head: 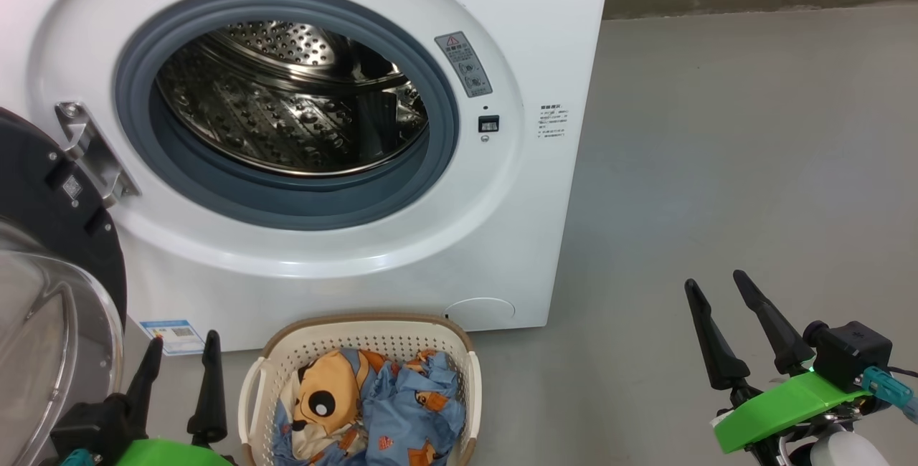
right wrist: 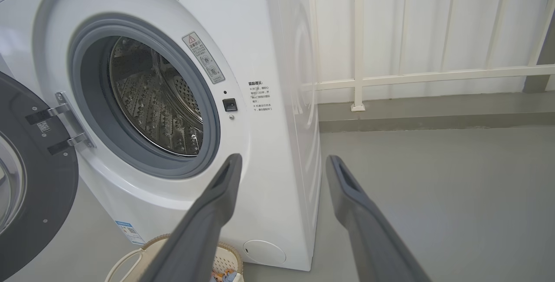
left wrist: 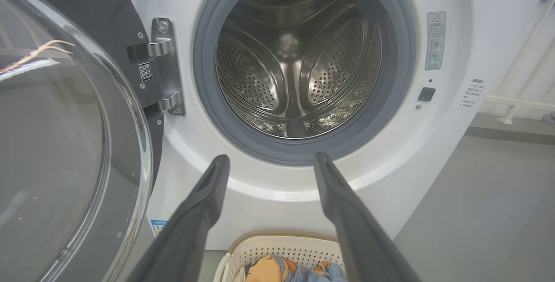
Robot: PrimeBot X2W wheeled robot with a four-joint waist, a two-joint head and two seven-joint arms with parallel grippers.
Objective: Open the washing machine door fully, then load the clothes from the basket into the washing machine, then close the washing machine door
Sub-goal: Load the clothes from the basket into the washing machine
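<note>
The white washing machine [head: 545,36] stands ahead, its steel drum [head: 287,100] bare inside the grey gasket. Its black washing machine door [head: 50,201] hangs swung out at the left on a metal hinge [head: 93,150], the glass bowl bulging toward me. On the floor in front sits the cream basket [head: 358,333] holding the light blue clothes [head: 380,409] with a tan animal face. My left gripper [head: 181,355] is open just left of the basket. My right gripper [head: 717,287] is open over the floor far to the right. In the wrist views, the left gripper [left wrist: 269,160] and right gripper [right wrist: 282,160] each hold nothing.
Grey floor [head: 753,165] stretches right of the machine. A white railing [right wrist: 390,78] and wall stand behind it. The open door [left wrist: 65,143] crowds the left side beside my left arm.
</note>
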